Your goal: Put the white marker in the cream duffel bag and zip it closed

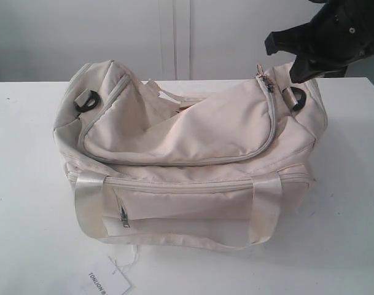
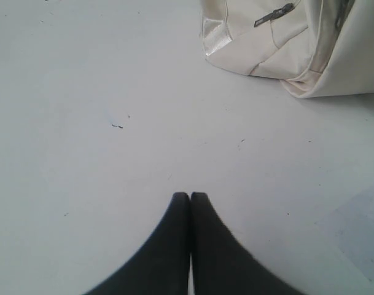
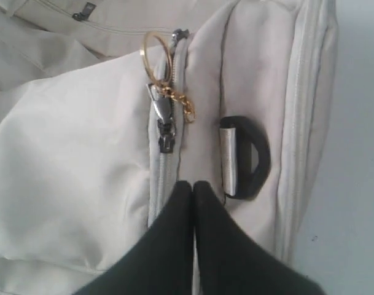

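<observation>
Count: one cream duffel bag (image 1: 193,160), mid-table (image 1: 27,184) in the exterior view, front pocket facing 6 o'clock. Two black D-rings, one at the bag's 10 o'clock (image 1: 86,100) and one at its 2 o'clock (image 1: 295,98). One top zip slider (image 3: 165,132) at the bag's 1 o'clock, with one gold ring and chain (image 3: 157,55) hanging off it. One pocket zip pull (image 1: 123,215) at 7 o'clock. Two shiny strap legs on the front face (image 1: 88,203). The front run of the top zip looks closed (far side is lost in the folds). White marker: can't tell where it is, no view shows it. One paper tag (image 1: 107,283) lies on the table at the bag's 7 o'clock, print reads "TONLION". Right gripper (image 3: 193,184) has its tips pressed together, gripping nothing, over the bag's end between slider and D-ring. Left gripper (image 2: 190,195) is also pinched closed and empty, over bare table, apart from the bag's corner.
</observation>
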Controlling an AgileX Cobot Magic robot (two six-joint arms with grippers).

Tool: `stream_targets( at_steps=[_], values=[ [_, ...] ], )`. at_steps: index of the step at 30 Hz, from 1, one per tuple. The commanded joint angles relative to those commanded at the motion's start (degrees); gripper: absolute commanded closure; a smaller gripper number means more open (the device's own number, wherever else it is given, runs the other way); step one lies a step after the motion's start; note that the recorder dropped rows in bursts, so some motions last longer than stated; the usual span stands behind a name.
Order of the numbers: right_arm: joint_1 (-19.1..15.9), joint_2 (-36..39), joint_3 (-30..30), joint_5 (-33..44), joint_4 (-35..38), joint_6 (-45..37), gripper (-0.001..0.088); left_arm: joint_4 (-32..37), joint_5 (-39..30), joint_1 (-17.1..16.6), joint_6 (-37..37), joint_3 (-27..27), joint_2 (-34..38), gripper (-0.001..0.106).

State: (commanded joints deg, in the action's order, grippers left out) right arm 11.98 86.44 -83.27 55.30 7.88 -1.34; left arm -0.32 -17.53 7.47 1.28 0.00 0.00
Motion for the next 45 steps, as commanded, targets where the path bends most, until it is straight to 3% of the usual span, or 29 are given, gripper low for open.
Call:
stream_targets(
  at_steps=[9, 22, 30, 36, 45],
  values=[
    [0.0, -12.1, 0.0, 0.4, -6.7, 0.0, 0.0868, 0.0, 0.0, 0.0, 0.0, 0.0, 0.0, 0.105],
    [0.0, -26.8, 0.8, 0.6, -6.6, -3.3, 0.0868, 0.0, 0.0, 0.0, 0.0, 0.0, 0.0, 0.105],
    [0.0, -33.7, 10.7, -6.6, -6.2, -3.3, 0.0868, 0.0, 0.0, 0.0, 0.0, 0.0, 0.0, 0.105],
    [0.0, -40.5, 18.2, -7.9, -6.2, -3.3, 0.0868, 0.0, 0.0, 0.0, 0.0, 0.0, 0.0, 0.105],
    [0.0, -53.3, 33.7, -15.9, -6.2, -3.3, 0.0868, 0.0, 0.0, 0.0, 0.0, 0.0, 0.0, 0.105]
  ],
)
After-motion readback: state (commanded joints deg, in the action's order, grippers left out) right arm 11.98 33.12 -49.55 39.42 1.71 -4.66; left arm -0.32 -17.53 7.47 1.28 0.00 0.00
